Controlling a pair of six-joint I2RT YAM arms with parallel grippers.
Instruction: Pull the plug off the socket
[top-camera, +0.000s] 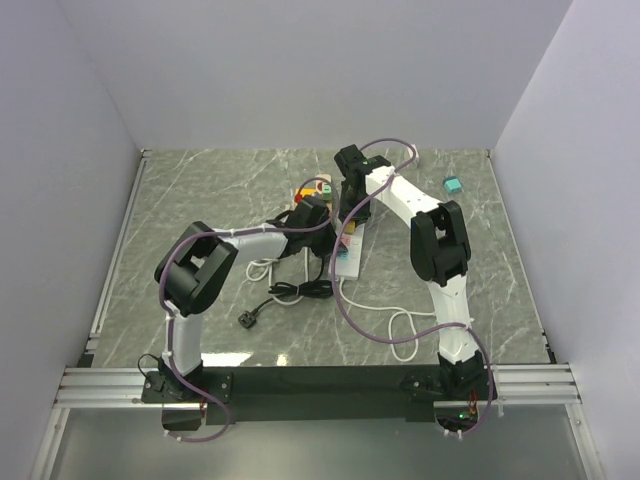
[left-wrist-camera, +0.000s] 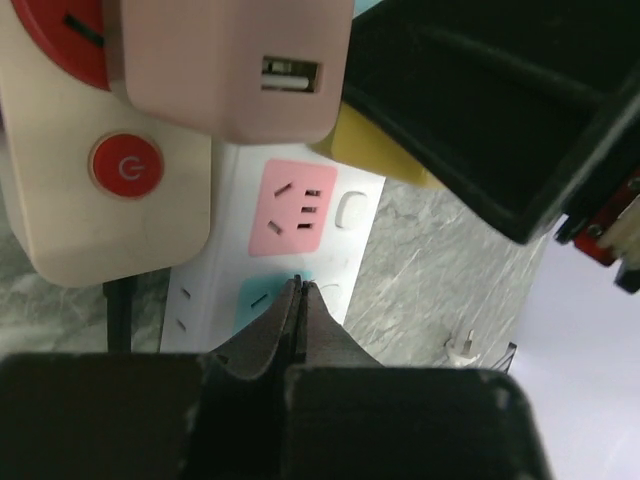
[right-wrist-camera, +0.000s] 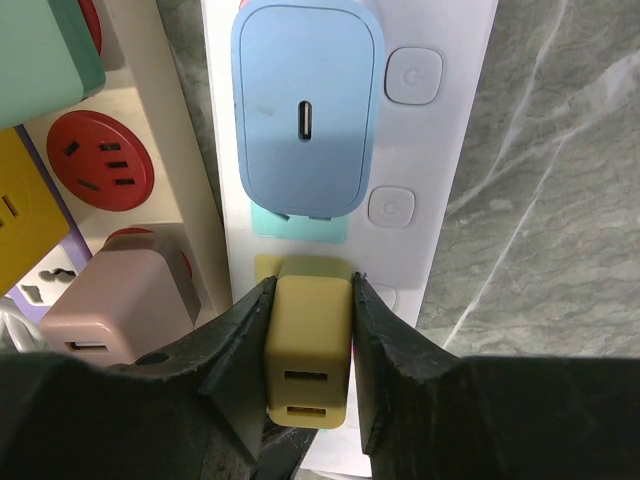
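Right gripper (right-wrist-camera: 311, 292) is clamped on the yellow USB plug (right-wrist-camera: 308, 350), one finger on each side. The plug sits at the yellow socket of the white power strip (right-wrist-camera: 460, 60); can't tell how deep it's seated. A blue USB-C charger (right-wrist-camera: 305, 110) is in the next socket up. A pink charger (right-wrist-camera: 115, 300) is on the cream strip (right-wrist-camera: 185, 195) alongside. Left gripper (left-wrist-camera: 300, 288) has its fingers pressed together, holding nothing, tips over the white strip's teal socket (left-wrist-camera: 258, 300).

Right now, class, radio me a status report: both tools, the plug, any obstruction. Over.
Right tool shut on yellow plug, plug seated in white power strip. Left tool shut, empty, tips over the strip. Blue charger in next socket, clear of the grip.
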